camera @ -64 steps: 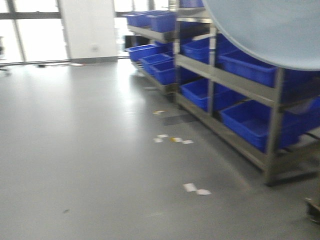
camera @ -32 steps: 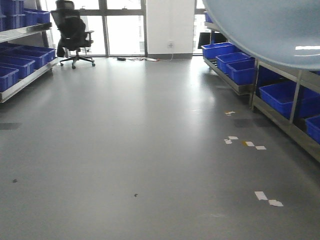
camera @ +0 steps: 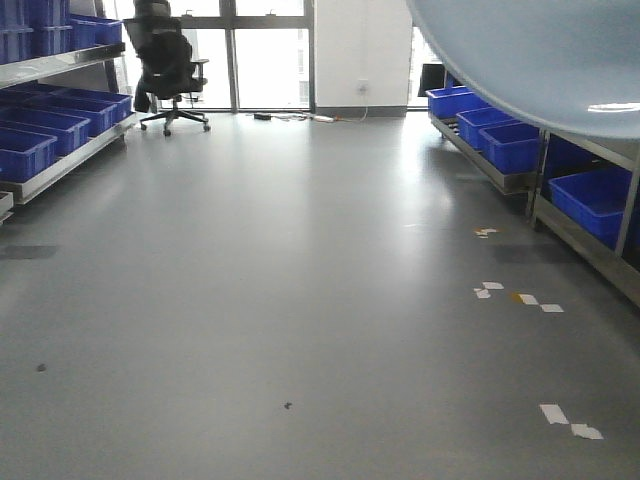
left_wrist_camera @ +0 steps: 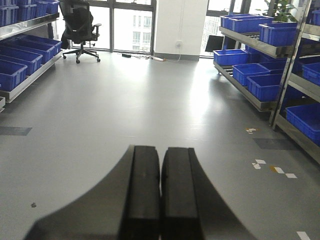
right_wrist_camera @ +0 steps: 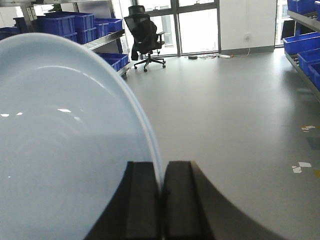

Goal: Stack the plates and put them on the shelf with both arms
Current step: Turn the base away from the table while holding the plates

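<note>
The right end effector (right_wrist_camera: 161, 167) pinches the plates (right_wrist_camera: 65, 150) by their rim, holding them high above the floor (right_wrist_camera: 240, 110) for carrying, well apart from the shelf (left_wrist_camera: 250, 44). The left end effector (left_wrist_camera: 160, 150) is pressed together, empty.

The left end effector (left_wrist_camera: 161, 150) shows two matte black fingers (left_wrist_camera: 145, 190), flat-topped and rectangular like blocks, each widening at its outer side into a smooth curved flare. The right end effector (right_wrist_camera: 162, 167) has the same black blocky fingers and flared sides.
</note>
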Robot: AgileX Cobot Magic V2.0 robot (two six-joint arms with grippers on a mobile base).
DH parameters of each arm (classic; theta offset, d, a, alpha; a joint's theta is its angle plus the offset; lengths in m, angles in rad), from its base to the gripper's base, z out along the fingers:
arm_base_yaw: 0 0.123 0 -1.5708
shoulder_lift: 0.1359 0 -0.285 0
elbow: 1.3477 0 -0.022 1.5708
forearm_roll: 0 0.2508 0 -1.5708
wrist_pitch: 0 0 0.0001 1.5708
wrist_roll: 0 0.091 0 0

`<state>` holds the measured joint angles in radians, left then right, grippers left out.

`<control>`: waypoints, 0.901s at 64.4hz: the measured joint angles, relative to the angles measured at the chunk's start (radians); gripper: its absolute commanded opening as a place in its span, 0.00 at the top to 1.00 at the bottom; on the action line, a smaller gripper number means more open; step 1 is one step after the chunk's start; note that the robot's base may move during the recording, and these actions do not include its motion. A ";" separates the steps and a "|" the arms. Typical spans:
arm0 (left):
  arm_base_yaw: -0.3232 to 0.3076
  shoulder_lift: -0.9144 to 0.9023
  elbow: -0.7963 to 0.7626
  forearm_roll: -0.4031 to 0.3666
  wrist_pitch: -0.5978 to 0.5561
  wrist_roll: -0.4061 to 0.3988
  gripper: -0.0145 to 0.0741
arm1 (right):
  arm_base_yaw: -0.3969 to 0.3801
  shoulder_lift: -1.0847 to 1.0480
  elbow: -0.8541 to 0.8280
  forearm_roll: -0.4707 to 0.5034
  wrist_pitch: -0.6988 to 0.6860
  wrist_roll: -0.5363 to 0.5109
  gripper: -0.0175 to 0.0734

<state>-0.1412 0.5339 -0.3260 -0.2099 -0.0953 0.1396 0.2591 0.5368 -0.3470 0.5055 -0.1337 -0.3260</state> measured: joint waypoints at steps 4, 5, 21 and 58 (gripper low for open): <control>0.000 0.000 0.000 0.000 0.000 0.000 0.74 | 0.000 0.000 0.000 0.000 0.000 0.000 0.75; 0.000 0.000 0.000 0.000 0.000 0.000 0.74 | 0.000 0.000 0.000 0.000 0.000 0.000 0.75; 0.000 0.000 0.000 0.000 0.000 0.000 0.74 | 0.000 0.000 0.000 0.000 0.000 0.000 0.75; 0.000 0.000 0.000 0.000 0.000 0.000 0.74 | 0.000 0.000 0.000 0.000 0.000 0.000 0.75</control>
<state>-0.1412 0.5339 -0.3260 -0.2099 -0.0953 0.1396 0.2591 0.5368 -0.3470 0.5055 -0.1337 -0.3260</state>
